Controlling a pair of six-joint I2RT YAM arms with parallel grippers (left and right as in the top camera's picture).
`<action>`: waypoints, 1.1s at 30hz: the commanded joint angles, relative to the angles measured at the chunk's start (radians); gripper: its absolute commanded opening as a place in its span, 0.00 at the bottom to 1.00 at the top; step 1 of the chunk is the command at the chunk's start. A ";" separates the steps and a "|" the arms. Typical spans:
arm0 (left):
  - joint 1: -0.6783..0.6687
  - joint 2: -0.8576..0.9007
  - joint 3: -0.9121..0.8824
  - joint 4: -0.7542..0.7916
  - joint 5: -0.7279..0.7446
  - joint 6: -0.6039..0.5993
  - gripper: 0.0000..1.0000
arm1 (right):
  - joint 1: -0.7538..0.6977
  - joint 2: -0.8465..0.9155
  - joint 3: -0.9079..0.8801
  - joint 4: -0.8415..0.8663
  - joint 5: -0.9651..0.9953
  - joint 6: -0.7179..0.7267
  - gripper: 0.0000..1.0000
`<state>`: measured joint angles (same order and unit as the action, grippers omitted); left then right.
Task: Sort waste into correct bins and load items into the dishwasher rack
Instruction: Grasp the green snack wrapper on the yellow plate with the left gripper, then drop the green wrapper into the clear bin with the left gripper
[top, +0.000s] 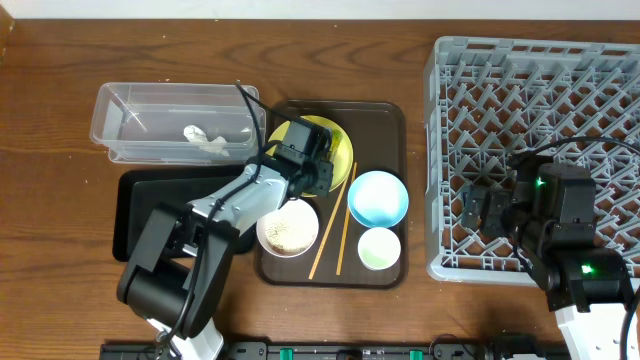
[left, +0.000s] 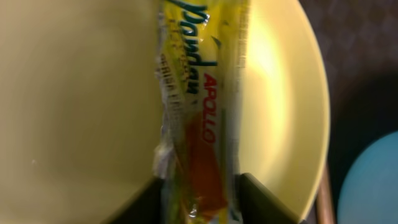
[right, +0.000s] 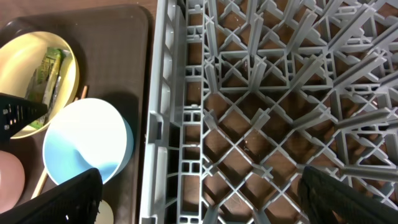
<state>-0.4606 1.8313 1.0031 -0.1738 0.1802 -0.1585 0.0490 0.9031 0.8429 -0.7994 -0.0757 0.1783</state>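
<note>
Sorting waste: my left gripper (left: 200, 180) closing, straddling wrapper (left: 199, 106) on plate (left: 81, 112), mid-worktop. Next I pinch, lift toward tub (top: 118, 112), far-left. Right gripper (right: 199, 174) wide.

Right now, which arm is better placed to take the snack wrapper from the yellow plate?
The left arm: its jaws stand on either side of the snack wrapper on the yellow plate; the right arm hangs with open jaws over the dishwasher rack.

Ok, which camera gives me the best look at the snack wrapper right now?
Left wrist: the snack wrapper fills the frame, lying on the yellow plate between the fingers of the left gripper, print readable. Right wrist shows it small at far left. Overhead, the left gripper hides it.
</note>
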 joint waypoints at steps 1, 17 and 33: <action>-0.006 0.012 0.019 -0.001 -0.001 0.008 0.14 | -0.003 -0.002 0.021 -0.005 -0.008 0.008 0.99; 0.143 -0.303 0.019 0.003 -0.018 -0.005 0.06 | -0.003 -0.002 0.021 -0.008 -0.008 0.008 0.99; 0.508 -0.319 0.019 -0.002 -0.148 -0.637 0.06 | -0.003 -0.002 0.021 -0.008 -0.008 0.008 0.99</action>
<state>0.0269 1.4693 1.0103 -0.1692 0.0486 -0.5873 0.0490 0.9028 0.8429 -0.8047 -0.0769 0.1787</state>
